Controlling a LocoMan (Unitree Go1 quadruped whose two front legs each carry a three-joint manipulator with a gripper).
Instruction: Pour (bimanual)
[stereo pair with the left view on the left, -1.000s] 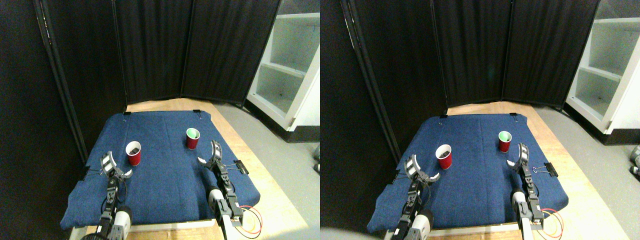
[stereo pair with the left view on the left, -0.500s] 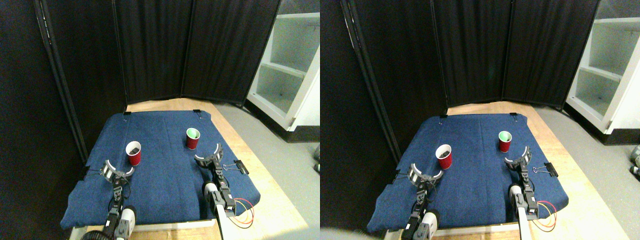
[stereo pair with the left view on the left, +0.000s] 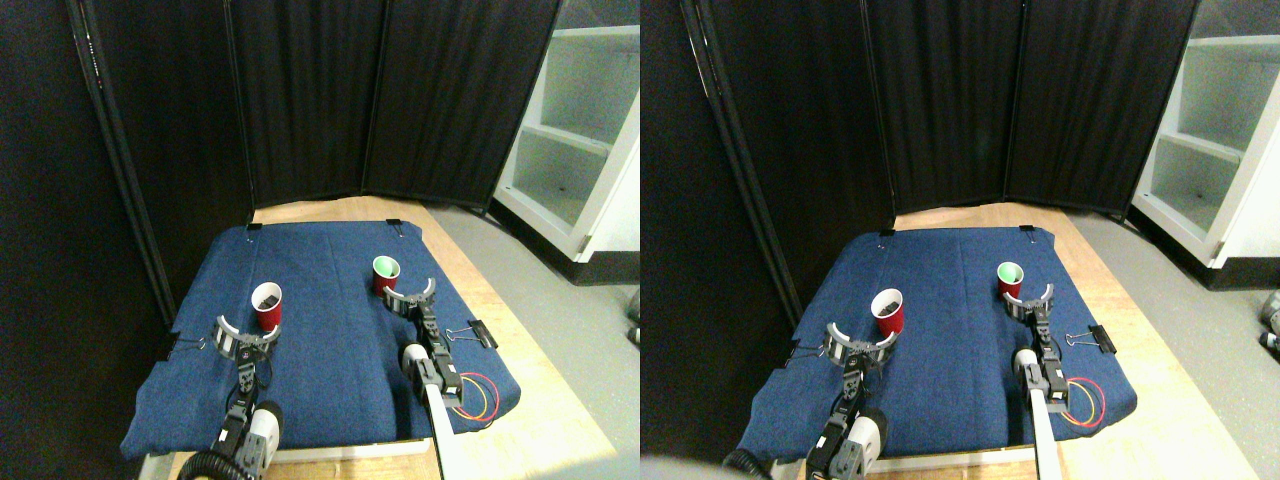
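A cloth (stereo pair with the left view on the left: 330, 330) lies over a board (stereo pair with the left view on the left: 500, 330), which shows along its far, right and near edges. On the cloth stand two cups: the left cup (stereo pair with the left view on the left: 266, 306) nearer and to the left, the right cup (stereo pair with the left view on the left: 385, 276) farther back and to the right, well apart. Something sits in the left cup. The left gripper (stereo pair with the left view on the left: 243, 336) lies just before the left cup, the right gripper (stereo pair with the left view on the left: 412, 297) just before and right of the right cup. A clip (stereo pair with the left view on the left: 478, 333) sits at the cloth's right edge. Behind the board hangs a black curtain (stereo pair with the left view on the left: 330, 100); to the right, on the floor (stereo pair with the left view on the left: 570, 330), a shelf unit (stereo pair with the left view on the left: 580, 140).
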